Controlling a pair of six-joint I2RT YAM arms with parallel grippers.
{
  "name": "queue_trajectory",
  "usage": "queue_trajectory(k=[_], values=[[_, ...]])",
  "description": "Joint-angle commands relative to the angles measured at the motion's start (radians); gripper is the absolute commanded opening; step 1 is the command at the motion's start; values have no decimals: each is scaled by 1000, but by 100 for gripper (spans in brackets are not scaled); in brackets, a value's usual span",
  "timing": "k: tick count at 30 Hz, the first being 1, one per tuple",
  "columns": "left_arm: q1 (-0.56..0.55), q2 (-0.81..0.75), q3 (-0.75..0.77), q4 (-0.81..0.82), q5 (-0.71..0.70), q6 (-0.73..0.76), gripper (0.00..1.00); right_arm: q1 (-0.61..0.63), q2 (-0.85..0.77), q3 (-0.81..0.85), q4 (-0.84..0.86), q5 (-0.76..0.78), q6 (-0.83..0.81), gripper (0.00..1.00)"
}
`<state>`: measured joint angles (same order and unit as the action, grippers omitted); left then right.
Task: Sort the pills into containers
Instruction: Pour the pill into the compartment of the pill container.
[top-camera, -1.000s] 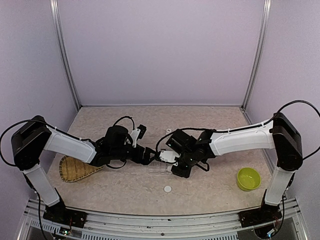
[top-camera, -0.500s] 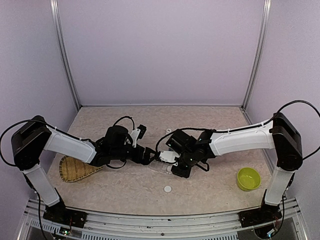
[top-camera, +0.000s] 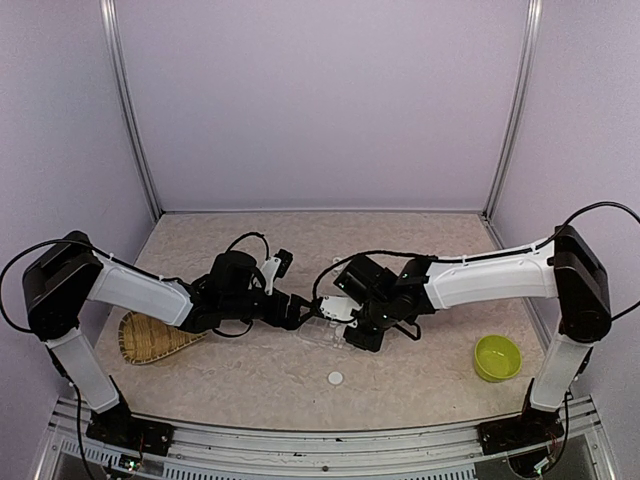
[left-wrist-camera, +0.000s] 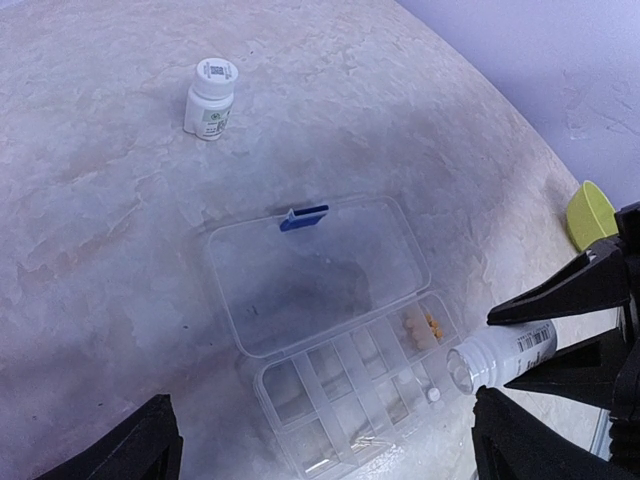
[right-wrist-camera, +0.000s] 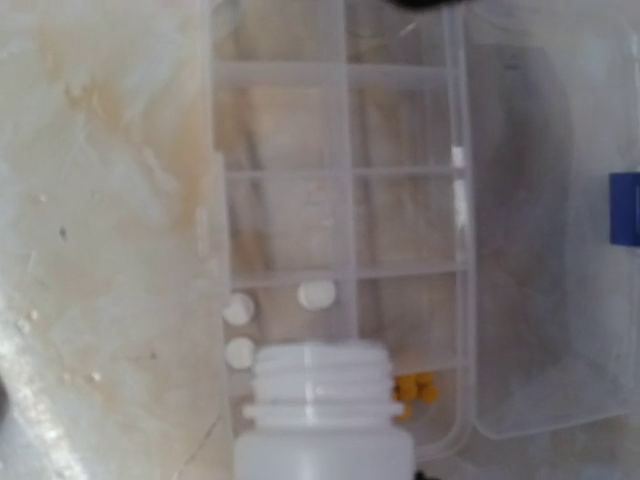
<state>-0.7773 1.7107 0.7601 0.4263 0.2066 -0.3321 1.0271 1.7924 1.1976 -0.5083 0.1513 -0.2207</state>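
Currently right end effector (left-wrist-camera: 515, 345) holds bottle (right-wrist-camera: 322, 420) over container (right-wrist-camera: 346, 200); pills (left-wrist-camera: 432, 325) inside.

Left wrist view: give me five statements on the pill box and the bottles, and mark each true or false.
1. The box has its lid open. True.
2. The orange pills lie on the lid. False: they sit in a compartment of the box.
3. The uncapped bottle is tipped with its mouth toward the box. True.
4. The capped bottle lies on its side. False: it stands upright, away from the box.
5. A white pill lies in a different compartment from the orange ones. True.
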Motion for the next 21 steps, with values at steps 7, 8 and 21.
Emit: queue_trajectory(k=[7, 8, 21], values=[[4, 15, 16, 14, 16, 1, 99, 10, 43, 13, -60, -1, -6, 21], [4, 13, 16, 14, 16, 1, 99, 11, 51, 16, -66, 2, -6, 21], [4, 12, 15, 14, 15, 1, 99, 11, 43, 33, -61, -2, -10, 20]])
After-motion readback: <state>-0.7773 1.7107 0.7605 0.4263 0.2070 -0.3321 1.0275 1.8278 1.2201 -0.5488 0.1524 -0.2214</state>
